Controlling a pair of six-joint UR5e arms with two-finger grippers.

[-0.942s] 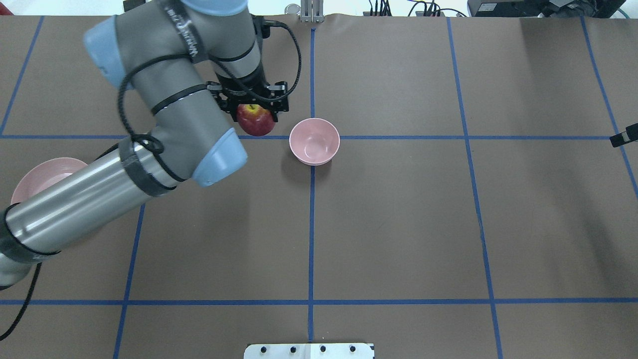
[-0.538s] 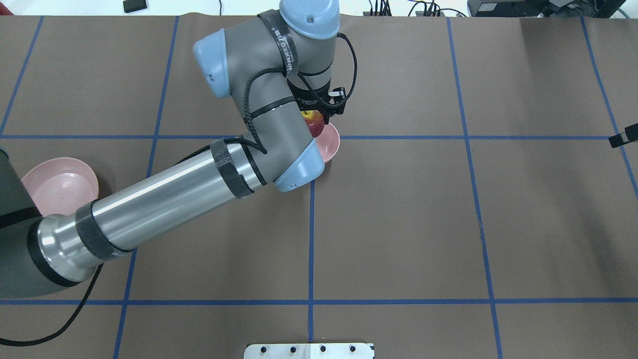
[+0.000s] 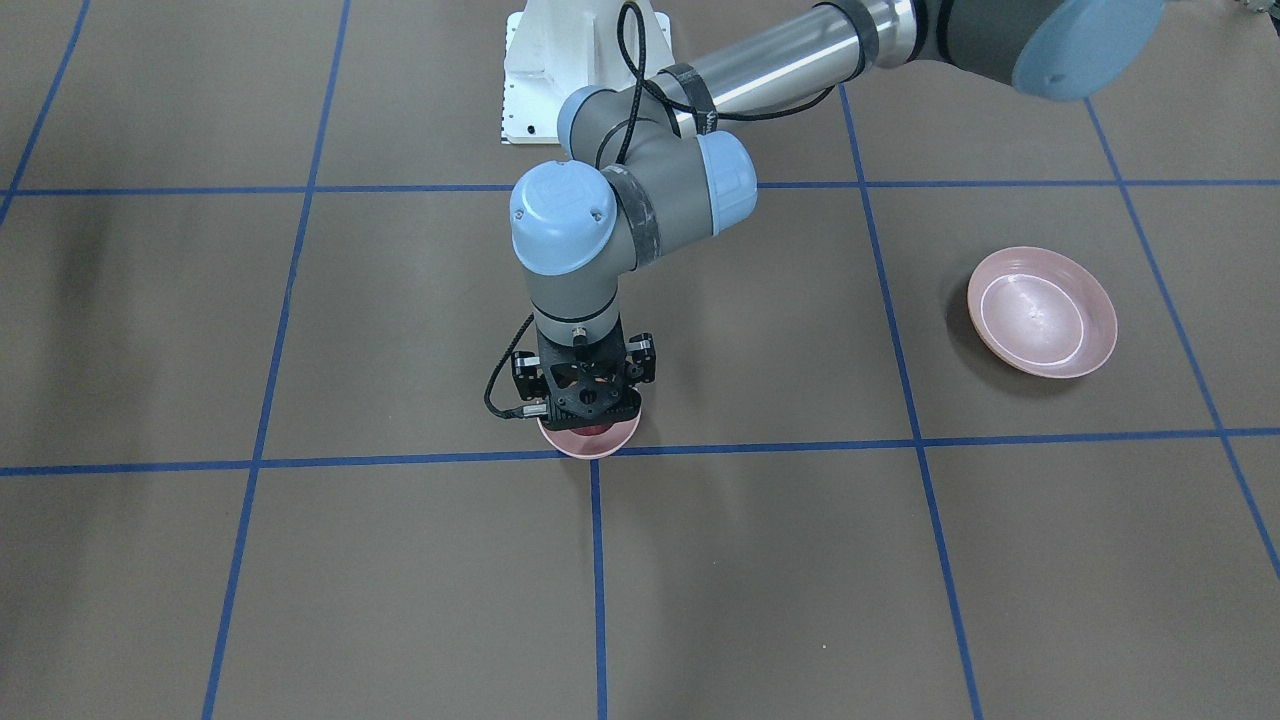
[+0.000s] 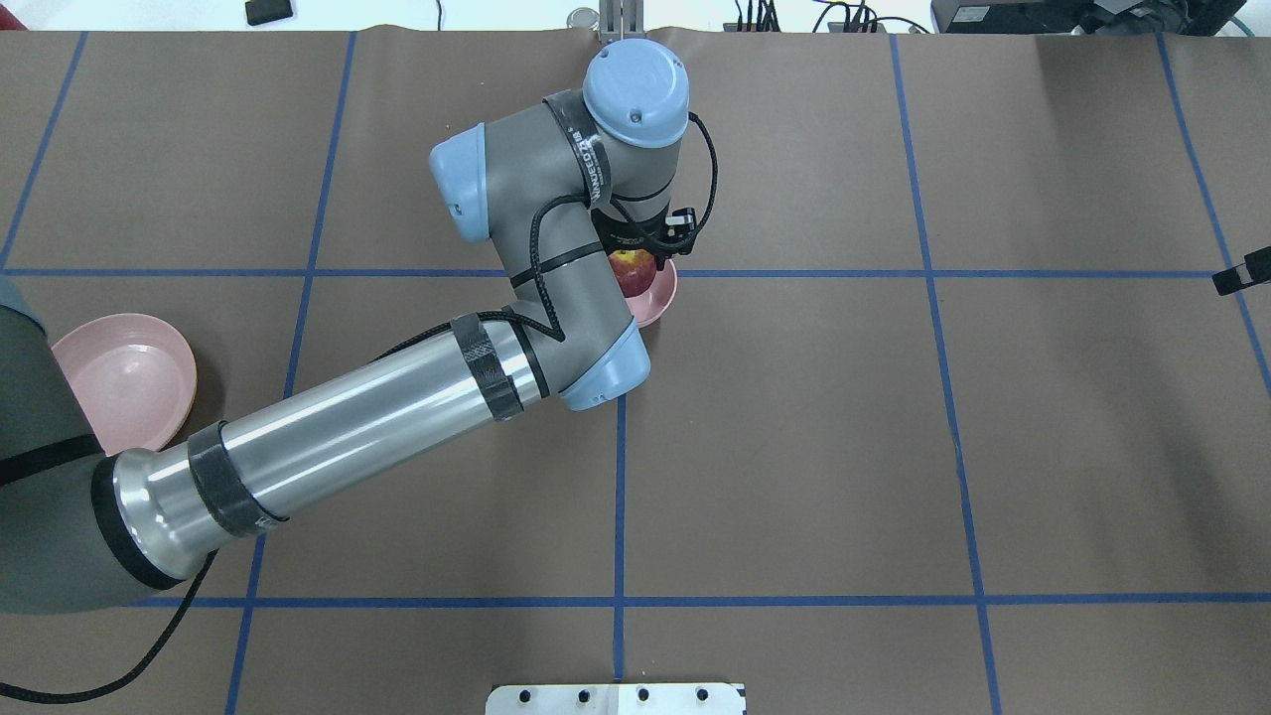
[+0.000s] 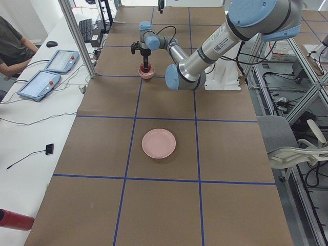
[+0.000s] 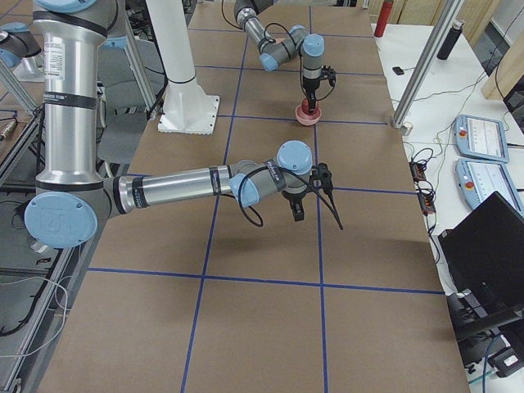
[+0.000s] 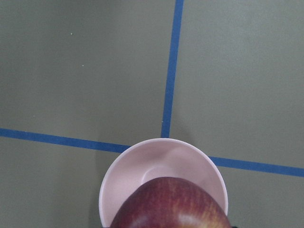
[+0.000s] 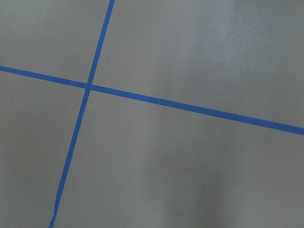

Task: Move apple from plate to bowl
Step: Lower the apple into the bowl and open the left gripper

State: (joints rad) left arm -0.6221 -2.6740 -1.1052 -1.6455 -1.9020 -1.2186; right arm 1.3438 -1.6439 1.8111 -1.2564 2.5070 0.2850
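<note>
Because the left arm stood right over it, the apple showed only in part: a red-and-yellow slice from overhead, a thin red sliver under the black tool from the front, and a dark-red dome cut off by the lower edge of the left wrist view. It hung at the mouth of the bowl, its top above the rim in both side views. Whether its underside touched the bowl's floor could not be made out. Most of the bowl was covered as well, with only a pink crescent peeking out. The plate lay well apart from the bowl on the robot's left side, partly covered by the arm from overhead.

Bowl and plate sat on a table covered in brown paper and marked into squares by blue tape; the bowl rested on a crossing of two lines. A faint looping stain marked the paper under the right wrist camera. Beside the table an operator sat near two control tablets, and a red bottle stood on the white bench.

The left gripper pointed straight down and was clamped on the apple, with a fingertip showing against it. The right gripper hung above the paper, well apart from everything; how wide its jaws stood could not be told.
</note>
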